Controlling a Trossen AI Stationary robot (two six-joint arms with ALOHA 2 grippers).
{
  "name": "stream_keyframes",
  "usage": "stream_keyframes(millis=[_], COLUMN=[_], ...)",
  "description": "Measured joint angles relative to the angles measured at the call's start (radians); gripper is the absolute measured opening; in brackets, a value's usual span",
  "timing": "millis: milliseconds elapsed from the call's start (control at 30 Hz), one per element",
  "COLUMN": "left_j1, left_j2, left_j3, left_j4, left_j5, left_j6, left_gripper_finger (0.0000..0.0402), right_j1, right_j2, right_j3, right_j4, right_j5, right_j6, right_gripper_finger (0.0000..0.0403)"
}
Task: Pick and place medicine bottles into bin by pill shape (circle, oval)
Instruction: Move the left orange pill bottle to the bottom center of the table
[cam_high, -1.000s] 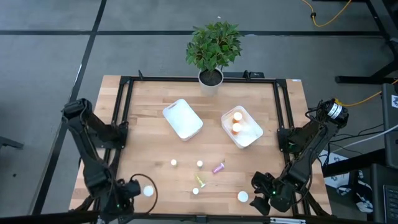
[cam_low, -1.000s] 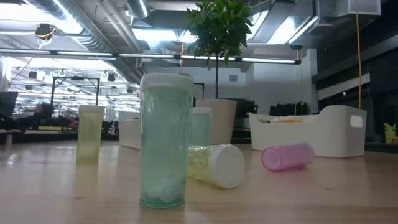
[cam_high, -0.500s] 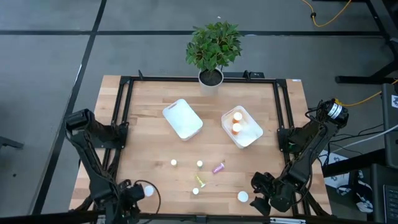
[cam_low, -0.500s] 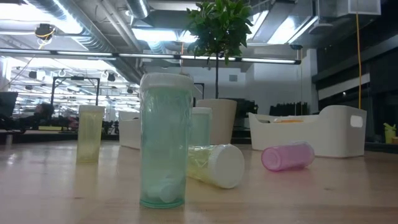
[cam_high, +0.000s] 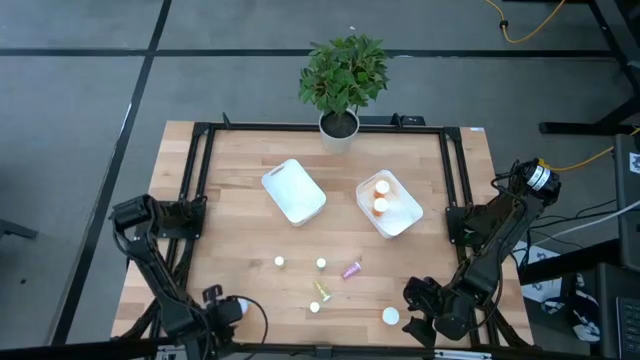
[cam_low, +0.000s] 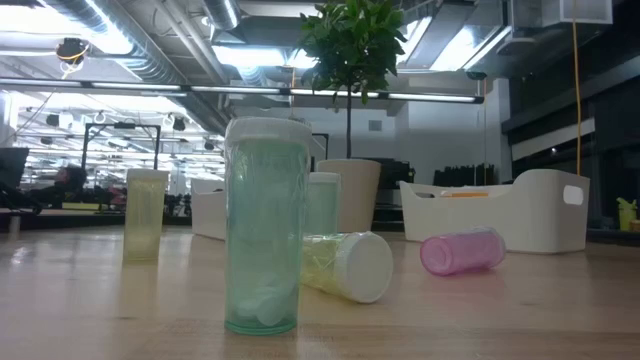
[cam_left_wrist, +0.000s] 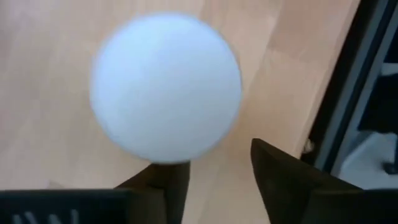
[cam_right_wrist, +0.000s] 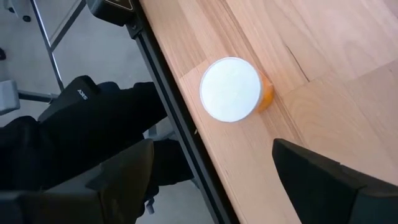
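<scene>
**Two bottles binned, most of the sorting still ahead**

Progress looks early. The right bin (cam_high: 391, 205) holds two orange medicine bottles (cam_high: 380, 197), while the left bin (cam_high: 293, 190) appears empty from above. Loose on the tabletop (cam_high: 230, 210) remain several more: two upright bottles seen only as white caps (cam_high: 279, 262) mid-table, a pink bottle (cam_high: 351, 268) lying on its side, a yellow-green bottle (cam_high: 321, 291) also lying down, and a teal bottle (cam_low: 263, 226) standing closest to the low camera. A further orange bottle (cam_right_wrist: 235, 89) stands at the near right edge of the tabletop.

The left gripper (cam_high: 222, 309) sits at the near left corner with a white-capped bottle (cam_left_wrist: 165, 87) just beyond its fingers (cam_left_wrist: 283, 180); the fingers stand apart, and the cap seems to lie ahead of them rather than between them, though the wrist picture is too close to be sure. The right gripper (cam_high: 420, 312) waits at the near right corner, its fingers spread wide, with the orange bottle in front of it and untouched.

Pill shape, which decides the bin, cannot be read in any bottle except faintly in the teal one, where pale pills rest at the bottom. The body colour of the bottle by the left gripper is hidden under its cap.
</scene>
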Motion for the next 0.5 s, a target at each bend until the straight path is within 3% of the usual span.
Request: stream_keyframes(millis=[200,500], left_j1=[-0.007,0.064], left_j2=[-0.001,0.000], left_j3=[0.000,0.000], left_j4=[-0.046,-0.046], left_j5=[-0.012,-0.077], left_j6=[0.016,0.134], left_gripper_finger=[0.0110,0.0081], right_j1=[0.000,0.000], right_j2=[0.000,0.000], right_j3=[0.000,0.000], right_j4=[0.001,0.001], right_j5=[0.000,0.000], right_j6=[0.001,0.001], right_gripper_finger=[0.0330,0.0330])
